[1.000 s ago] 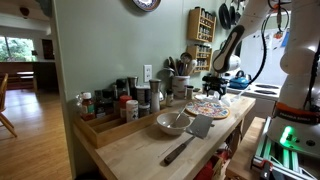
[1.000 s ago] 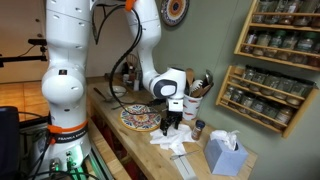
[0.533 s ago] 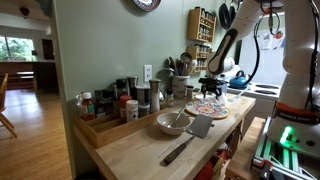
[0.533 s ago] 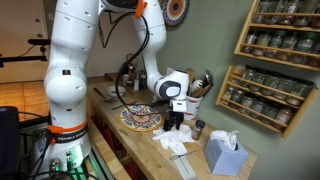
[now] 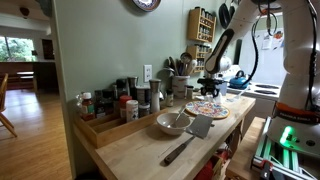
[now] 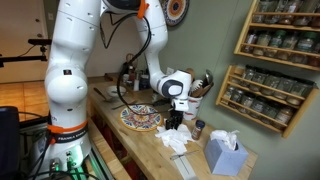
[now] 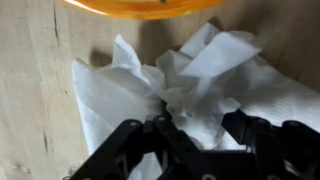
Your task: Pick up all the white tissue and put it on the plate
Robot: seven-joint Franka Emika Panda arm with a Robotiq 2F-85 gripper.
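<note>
The wrist view shows the white tissue (image 7: 120,90) clearly: crumpled on the counter (image 7: 30,60), long axis crosswise, just beside the plate (image 7: 140,5). The gripper (image 7: 195,135) straddles its creased middle, jaws apart, apparently gripping nothing.

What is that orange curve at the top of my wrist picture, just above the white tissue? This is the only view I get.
Observer: It is the rim of a round patterned plate. The plate lies flat on a wooden counter, right beside the tissue.
Operator: Is this heap the only tissue around?
Observer: No. A blue tissue box stands farther along the counter, with a white sheet sticking out of its top.
Operator: And how does the hand stand?
Observer: The hand points straight down over the heap, at the end of a big white arm.
</note>
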